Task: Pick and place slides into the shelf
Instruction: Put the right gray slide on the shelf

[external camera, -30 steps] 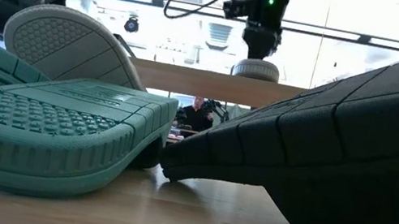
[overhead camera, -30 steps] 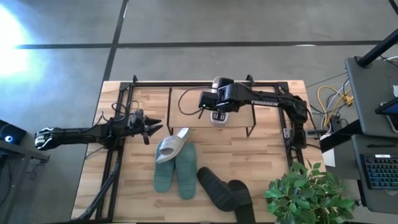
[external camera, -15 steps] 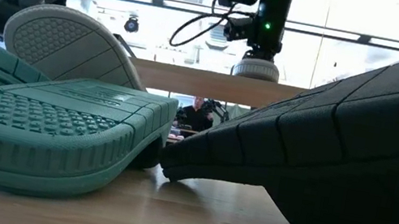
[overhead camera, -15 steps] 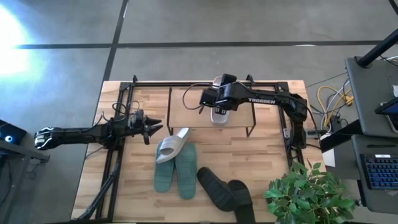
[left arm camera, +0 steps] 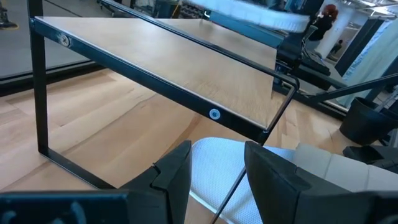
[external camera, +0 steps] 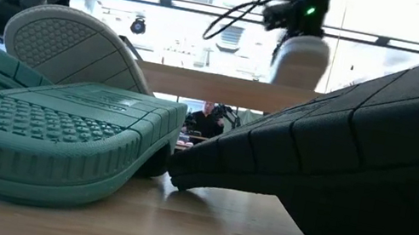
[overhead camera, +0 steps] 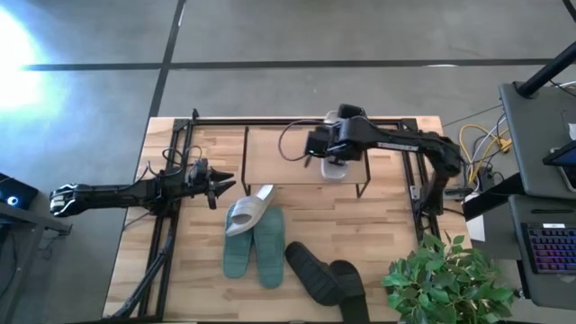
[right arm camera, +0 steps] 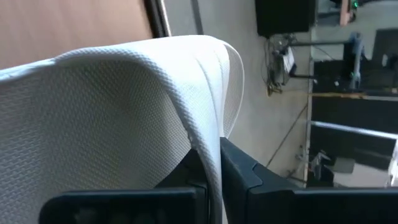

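1. High view, left side: the left gripper (overhead camera: 219, 187) hangs over the table's left part with its fingers apart and nothing between them, near the white slide (overhead camera: 247, 212) that leans on the teal pair (overhead camera: 254, 243).
2. Centre: the shelf (overhead camera: 279, 155) stands at the table's far side; its board looks bare on the left half.
3. Right of centre: the right gripper (overhead camera: 335, 155) is pinched tight on the strap of the other white slide (overhead camera: 335, 166), held over the shelf's right end. The step in hand appears to be placing it; next it must settle flat and be let go.
4. Nearer: the black pair (overhead camera: 326, 274) waits; a plant (overhead camera: 438, 277) crowds that corner.
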